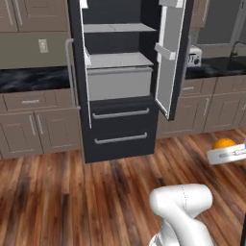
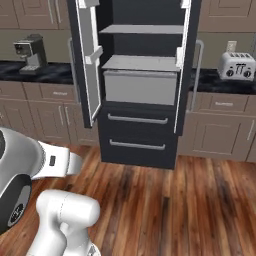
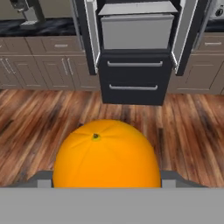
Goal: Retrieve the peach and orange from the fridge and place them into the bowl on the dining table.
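Note:
A bright orange (image 3: 106, 155) sits large between my gripper's (image 3: 107, 180) two fingertips in the hand view, and the gripper is shut on it. From the left base view the orange (image 1: 224, 143) rests on top of the white hand (image 1: 229, 153) at the far right, above the wood floor. Ahead stands the black fridge (image 1: 120, 127) (image 2: 137, 137) (image 3: 133, 81) with both upper doors swung open, grey-white shelves and a closed inner drawer showing, and two lower drawers shut. The peach, the bowl and the dining table are out of view.
The open fridge doors (image 1: 170, 57) (image 2: 90, 65) jut out into the room. Brown cabinets with dark counters flank the fridge. A toaster (image 2: 236, 65) stands on the right counter and a coffee machine (image 2: 30, 52) on the left. Wood floor (image 2: 175, 200) lies between me and the fridge.

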Controlling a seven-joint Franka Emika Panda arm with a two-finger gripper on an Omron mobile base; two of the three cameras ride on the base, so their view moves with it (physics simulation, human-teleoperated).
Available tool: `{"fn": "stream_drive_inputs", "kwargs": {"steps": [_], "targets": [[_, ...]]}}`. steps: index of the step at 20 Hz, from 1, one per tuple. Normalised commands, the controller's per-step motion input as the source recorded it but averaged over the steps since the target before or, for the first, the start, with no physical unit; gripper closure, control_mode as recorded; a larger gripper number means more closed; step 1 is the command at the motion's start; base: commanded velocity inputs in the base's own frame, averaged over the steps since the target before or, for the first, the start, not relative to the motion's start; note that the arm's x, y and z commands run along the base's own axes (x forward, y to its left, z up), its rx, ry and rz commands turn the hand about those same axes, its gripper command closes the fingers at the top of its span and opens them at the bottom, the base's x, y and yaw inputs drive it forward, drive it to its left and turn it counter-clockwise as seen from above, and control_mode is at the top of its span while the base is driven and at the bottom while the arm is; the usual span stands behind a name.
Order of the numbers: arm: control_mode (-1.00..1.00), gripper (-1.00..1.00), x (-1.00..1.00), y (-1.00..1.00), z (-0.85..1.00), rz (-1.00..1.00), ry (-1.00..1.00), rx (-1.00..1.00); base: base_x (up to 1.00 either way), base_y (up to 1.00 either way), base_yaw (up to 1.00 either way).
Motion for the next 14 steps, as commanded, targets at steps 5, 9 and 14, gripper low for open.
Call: {"fn": "stream_drive_inputs", "kwargs": {"steps": [5,9,14], "targets": [[1.00,1.00,0.00,0.00,0.00,0.00,0.00,0.00,-1.00,-0.10,0.00],[1.00,1.00,0.00,0.00,0.00,0.00,0.00,0.00,-1.00,-0.20,-0.02],[1.00,1.00,0.00,0.00,0.00,0.00,0.00,0.00,-1.00,-0.03,0.00]]}}
